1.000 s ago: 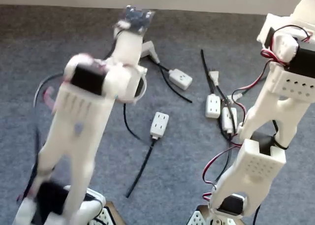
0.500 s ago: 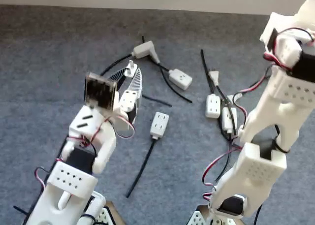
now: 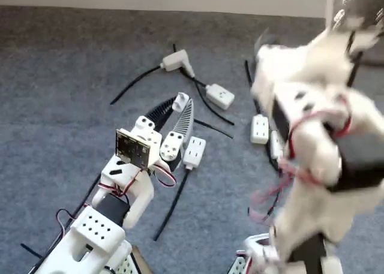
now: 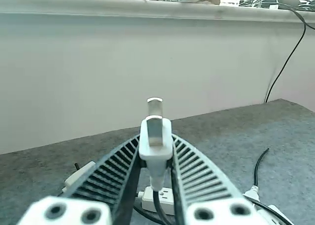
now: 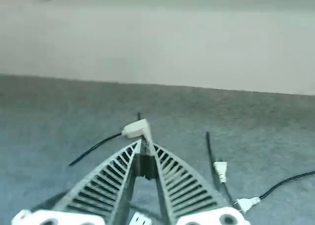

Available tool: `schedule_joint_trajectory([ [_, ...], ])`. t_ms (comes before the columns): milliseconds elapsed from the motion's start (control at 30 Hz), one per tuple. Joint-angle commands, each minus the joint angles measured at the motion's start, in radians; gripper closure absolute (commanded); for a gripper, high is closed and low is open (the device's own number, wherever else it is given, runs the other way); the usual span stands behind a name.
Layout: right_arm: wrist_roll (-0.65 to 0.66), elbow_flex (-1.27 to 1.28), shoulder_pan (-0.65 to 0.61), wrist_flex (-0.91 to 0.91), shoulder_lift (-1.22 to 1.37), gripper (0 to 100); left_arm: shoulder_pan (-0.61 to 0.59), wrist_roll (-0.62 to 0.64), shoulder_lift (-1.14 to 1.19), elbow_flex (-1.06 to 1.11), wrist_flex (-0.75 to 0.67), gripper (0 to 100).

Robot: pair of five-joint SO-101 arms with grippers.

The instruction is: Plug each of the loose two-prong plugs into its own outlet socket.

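Left gripper point(image 3: 182, 101) nearer, snug on plug point(image 4: 155, 139)

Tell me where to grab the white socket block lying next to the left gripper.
Probably pinch the socket block across its two long sides, straight down from above: it lies flat, slots up, cord leaving its near end, left gripper close alongside.

1. High view: a fixed camera above the grey carpet point(image 3: 60, 76) looks steeply down from the arms' side. The angled plug point(image 3: 174, 60) lies towards the far edge.
2. Left wrist view: low and close, it sights along the left gripper point(image 4: 156, 135) and its clamped plug point(image 4: 155, 148) at the pale wall point(image 4: 147, 62).
3. Right wrist view: higher up, it looks along the right gripper point(image 5: 143, 145), with the angled plug point(image 5: 135, 128) just past its tip.
4. The high and right wrist views share the carpet around the angled plug.
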Motion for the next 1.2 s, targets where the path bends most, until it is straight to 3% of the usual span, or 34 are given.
schedule_joint_trajectory([
  [0, 0.060, 0.314, -0.206, -0.047, -0.262, 99.2, 0.018, 0.002, -0.021, -0.007, -0.025, 99],
  [133, 0.123, 0.682, -0.338, -0.213, -0.464, 99.2, 0.021, 0.003, -0.022, -0.012, -0.028, 99],
  [433, 0.132, 1.260, -0.417, -0.608, -0.740, 99.2, 0.096, 0.003, -0.022, -0.007, -0.021, 99],
  [767, 0.158, 1.342, -0.426, -0.685, -0.731, 99.2, 0.133, 0.005, -0.024, 0.027, -0.021, 99],
  [1000, 0.172, 1.351, -0.286, -0.690, -0.731, 99.2, 0.174, 0.003, -0.025, 0.053, -0.028, 99],
  [1167, 0.172, 1.455, -0.269, -0.760, -0.733, 99.2, 0.173, 0.003, -0.025, 0.048, -0.028, 99],
])
